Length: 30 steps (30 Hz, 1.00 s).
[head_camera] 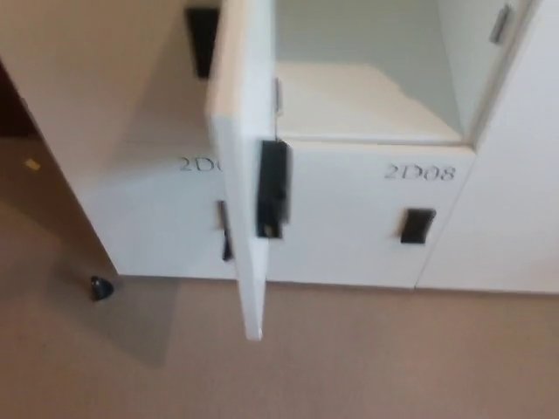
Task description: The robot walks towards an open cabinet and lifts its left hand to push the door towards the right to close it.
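So, door [247, 201]: white, swung out edge-on toward the camera, black latch [272, 188] on its edge.
Compartment [367, 96]: open and bare, right of the door, above 2D08 [421, 172].
Hands: neither's in frame, so can't place anything relative to them or tell their state.
Risk: I'd guess a push on the thin edge slips off; catching the latch is possible too.
Floor: small dark object [101, 288] low left, maybe a doorstop.

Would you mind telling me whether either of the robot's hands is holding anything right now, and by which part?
Neither hand is in view, so nothing is seen held; the open cabinet door stands untouched.
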### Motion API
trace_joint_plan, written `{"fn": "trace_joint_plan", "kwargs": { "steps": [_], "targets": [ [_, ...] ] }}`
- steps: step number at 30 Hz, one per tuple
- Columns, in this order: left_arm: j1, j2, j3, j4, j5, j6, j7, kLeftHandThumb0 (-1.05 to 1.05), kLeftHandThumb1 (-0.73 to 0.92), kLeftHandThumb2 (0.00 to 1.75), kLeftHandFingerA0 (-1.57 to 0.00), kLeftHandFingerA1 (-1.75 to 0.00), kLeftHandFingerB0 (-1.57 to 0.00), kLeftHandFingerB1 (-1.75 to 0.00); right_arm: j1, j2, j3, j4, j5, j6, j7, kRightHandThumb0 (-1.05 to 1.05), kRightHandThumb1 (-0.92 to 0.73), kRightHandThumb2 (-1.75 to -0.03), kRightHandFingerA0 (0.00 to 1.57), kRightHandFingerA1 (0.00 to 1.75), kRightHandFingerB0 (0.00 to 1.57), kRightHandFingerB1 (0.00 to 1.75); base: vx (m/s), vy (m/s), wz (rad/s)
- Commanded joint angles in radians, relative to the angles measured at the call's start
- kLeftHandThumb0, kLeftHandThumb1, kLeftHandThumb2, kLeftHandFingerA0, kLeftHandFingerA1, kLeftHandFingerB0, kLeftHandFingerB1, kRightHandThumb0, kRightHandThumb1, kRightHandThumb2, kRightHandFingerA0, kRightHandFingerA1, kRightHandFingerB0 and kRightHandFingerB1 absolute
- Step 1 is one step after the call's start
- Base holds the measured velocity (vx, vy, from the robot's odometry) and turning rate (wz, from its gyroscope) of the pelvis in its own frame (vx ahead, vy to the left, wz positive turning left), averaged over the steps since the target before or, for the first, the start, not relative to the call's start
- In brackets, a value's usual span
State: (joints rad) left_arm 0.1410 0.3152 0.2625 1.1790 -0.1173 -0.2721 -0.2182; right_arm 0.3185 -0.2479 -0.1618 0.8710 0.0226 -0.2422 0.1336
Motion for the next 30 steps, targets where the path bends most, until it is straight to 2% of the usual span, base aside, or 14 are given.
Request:
{"fn": "trace_joint_plan", "kwargs": {
  "steps": [1, 6, 7, 9, 10, 16, 17, 18, 19, 25, 26, 30],
  "targets": [
    [0.015, 0.017, 0.001, -0.001, 0.006, -0.018, 0.005, -0.32, 0.60, 0.58, -0.75, -0.60, -0.53, -0.42, 0.006, -0.005, 0.002, 0.001, -0.007, 0.019, -0.016, -0.47, -0.71, -0.61, 0.55, 0.43, 0.46, 0.38, 0.26, 0.186, 0.10],
    [0.014, 0.020, 0.000, 0.001, 0.006, -0.021, 0.003, -0.33, 0.62, 0.59, -0.75, -0.61, -0.52, -0.42, 0.010, -0.003, 0.004, -0.013, -0.004, 0.027, -0.006, -0.48, -0.72, -0.61, 0.54, 0.43, 0.45, 0.38, 0.18, 0.098, 0.08],
    [0.013, 0.021, -0.002, -0.001, 0.009, -0.020, 0.006, -0.40, 0.52, 0.82, -0.72, -0.69, -0.47, -0.55, 0.004, -0.003, 0.003, 0.000, -0.002, 0.025, -0.004, -0.49, -0.70, -0.61, 0.55, 0.43, 0.44, 0.37, 0.13, 0.025, 0.05],
    [0.013, 0.023, -0.005, -0.002, 0.013, -0.021, 0.011, -0.40, 0.52, 0.82, -0.72, -0.69, -0.47, -0.55, -0.004, -0.003, 0.001, 0.015, 0.000, 0.023, -0.002, -0.49, -0.70, -0.61, 0.55, 0.43, 0.44, 0.37, 0.12, -0.033, 0.06],
    [0.014, 0.023, -0.007, -0.004, 0.015, -0.022, 0.012, -0.33, 0.61, 0.58, -0.74, -0.59, -0.52, -0.42, -0.007, -0.004, 0.004, 0.021, -0.007, 0.020, -0.007, -0.49, -0.69, -0.61, 0.56, 0.43, 0.45, 0.37, 0.12, -0.038, 0.10],
    [0.017, 0.028, -0.016, -0.007, 0.019, -0.028, 0.017, -0.34, 0.59, 0.58, -0.76, -0.61, -0.53, -0.42, 0.007, -0.003, 0.019, -0.029, -0.023, 0.044, -0.024, -0.48, -0.71, -0.61, 0.56, 0.43, 0.44, 0.37, 0.14, -0.196, -0.04],
    [0.014, 0.028, -0.016, -0.005, 0.017, -0.029, 0.018, -0.41, 0.49, 0.80, -0.72, -0.69, -0.48, -0.55, 0.016, -0.001, 0.022, -0.058, -0.026, 0.059, -0.029, -0.48, -0.72, -0.62, 0.55, 0.43, 0.44, 0.37, 0.15, -0.247, -0.09],
    [0.013, 0.028, -0.016, -0.004, 0.017, -0.029, 0.018, -0.41, 0.49, 0.80, -0.72, -0.69, -0.48, -0.55, 0.019, 0.000, 0.023, -0.067, -0.026, 0.063, -0.030, -0.48, -0.72, -0.62, 0.55, 0.43, 0.44, 0.37, 0.15, -0.247, -0.09],
    [0.015, 0.029, -0.019, -0.007, 0.021, -0.032, 0.020, -0.34, 0.62, 0.59, -0.76, -0.59, -0.53, -0.42, 0.023, -0.001, 0.026, -0.077, -0.027, 0.064, -0.028, -0.48, -0.71, -0.61, 0.55, 0.43, 0.45, 0.37, 0.10, -0.111, -0.09],
    [0.023, 0.028, -0.008, -0.006, 0.008, -0.038, -0.001, -0.34, 0.61, 0.58, -0.75, -0.61, -0.54, -0.44, 0.008, -0.003, 0.025, -0.029, -0.019, 0.037, -0.013, -0.51, -0.69, -0.62, 0.56, 0.44, 0.44, 0.37, 0.06, 0.018, -0.12],
    [-0.019, 0.022, -0.017, 0.012, 0.020, -0.015, 0.021, -0.25, 0.68, 0.59, -0.70, -0.57, -0.47, -0.46, 0.005, -0.001, 0.024, -0.025, -0.016, 0.036, -0.012, -0.48, -0.73, -0.62, 0.57, 0.44, 0.47, 0.38, 0.06, 0.072, -0.13],
    [-0.095, 0.014, -0.033, 0.055, 0.043, 0.024, 0.065, -0.26, 0.65, 0.59, -0.71, -0.57, -0.48, -0.45, -0.005, 0.001, 0.020, -0.013, -0.009, 0.032, -0.010, -0.47, -0.73, -0.62, 0.57, 0.44, 0.46, 0.38, 0.07, 0.347, 0.01]
  ]
}}
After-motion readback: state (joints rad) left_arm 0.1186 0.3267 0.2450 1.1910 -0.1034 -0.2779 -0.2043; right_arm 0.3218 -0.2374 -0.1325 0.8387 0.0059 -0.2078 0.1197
